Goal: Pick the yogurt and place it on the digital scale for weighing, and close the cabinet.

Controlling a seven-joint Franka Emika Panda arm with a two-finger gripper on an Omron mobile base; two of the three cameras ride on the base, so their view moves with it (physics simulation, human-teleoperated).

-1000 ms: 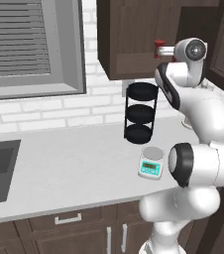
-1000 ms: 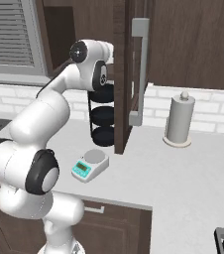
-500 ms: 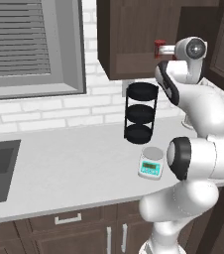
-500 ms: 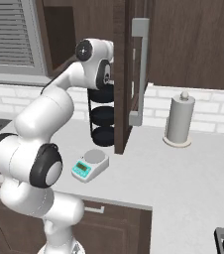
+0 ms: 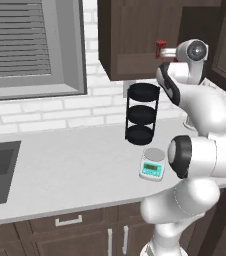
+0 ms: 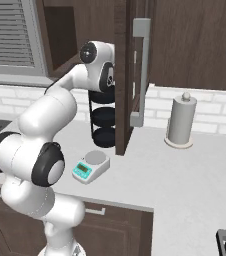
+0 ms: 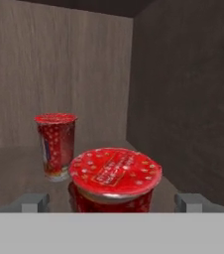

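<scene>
Yogurt [image 7: 115, 181] between open gripper [image 7: 113, 202] fingertips

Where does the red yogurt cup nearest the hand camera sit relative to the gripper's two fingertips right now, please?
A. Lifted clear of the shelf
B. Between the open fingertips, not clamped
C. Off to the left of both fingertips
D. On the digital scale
B: in the hand view the yogurt stands on the cabinet shelf between the widely spread fingertips of the open gripper, with gaps on both sides.
</scene>
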